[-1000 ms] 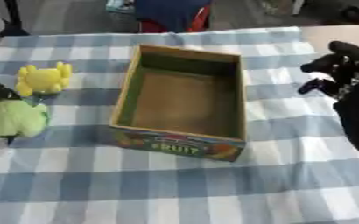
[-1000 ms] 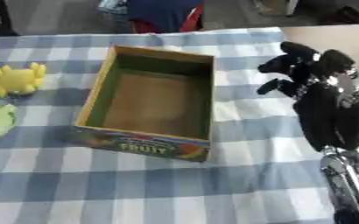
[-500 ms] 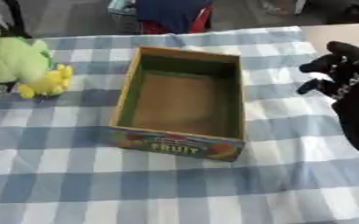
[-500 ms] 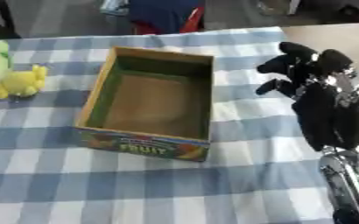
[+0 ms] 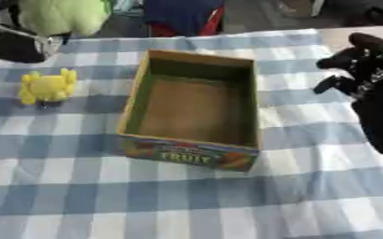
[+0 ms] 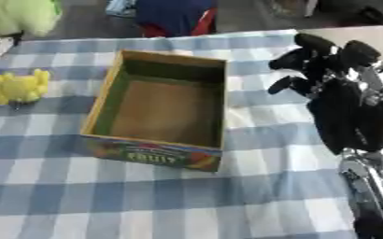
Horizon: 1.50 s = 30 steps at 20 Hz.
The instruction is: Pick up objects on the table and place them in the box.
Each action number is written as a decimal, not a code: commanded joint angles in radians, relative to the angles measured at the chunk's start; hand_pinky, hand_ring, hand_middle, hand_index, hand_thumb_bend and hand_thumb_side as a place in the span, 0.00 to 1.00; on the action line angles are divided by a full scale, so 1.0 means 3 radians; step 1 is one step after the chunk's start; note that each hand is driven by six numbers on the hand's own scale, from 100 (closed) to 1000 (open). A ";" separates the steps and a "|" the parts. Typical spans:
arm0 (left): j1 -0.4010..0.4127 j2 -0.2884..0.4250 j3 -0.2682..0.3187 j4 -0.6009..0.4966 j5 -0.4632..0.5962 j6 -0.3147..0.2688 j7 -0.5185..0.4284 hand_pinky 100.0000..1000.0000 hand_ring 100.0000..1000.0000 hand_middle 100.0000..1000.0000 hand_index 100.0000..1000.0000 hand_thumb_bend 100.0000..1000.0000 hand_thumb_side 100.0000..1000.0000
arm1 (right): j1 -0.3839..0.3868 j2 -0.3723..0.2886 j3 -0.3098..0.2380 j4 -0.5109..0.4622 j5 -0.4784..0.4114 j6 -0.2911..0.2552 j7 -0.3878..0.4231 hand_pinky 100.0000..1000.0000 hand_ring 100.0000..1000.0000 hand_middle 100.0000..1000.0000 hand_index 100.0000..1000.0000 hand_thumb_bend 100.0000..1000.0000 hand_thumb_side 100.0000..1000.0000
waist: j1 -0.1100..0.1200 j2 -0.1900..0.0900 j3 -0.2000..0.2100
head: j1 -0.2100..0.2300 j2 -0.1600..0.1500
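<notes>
An open cardboard fruit box stands empty in the middle of the blue-checked table. High at the far left, above the table's back corner, hangs a green plush toy, with my left hand shut on it from below. On the cloth left of the box lies a small yellow toy. My right hand stands idle to the right of the box, fingers up and relaxed, holding nothing.
A dark blue and red object sits beyond the table's far edge. A bare tan surface shows at the far right corner. Checked cloth stretches in front of the box.
My left hand has lifted the green plush from the table's left side up and away to the far left corner. The yellow toy, box and right hand stay put.
</notes>
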 commanded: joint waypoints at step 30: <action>-0.0354 -0.1153 -0.0291 0.1753 -0.1171 -0.0609 0.0302 0.14 0.65 0.50 0.70 0.00 0.44 | -0.0225 0.0048 0.0061 -0.0070 -0.0221 -0.0055 0.0139 0.51 0.72 0.60 0.83 0.00 1.00 | 0.0037 0.0062 -0.0433 | 0.0275 -0.0158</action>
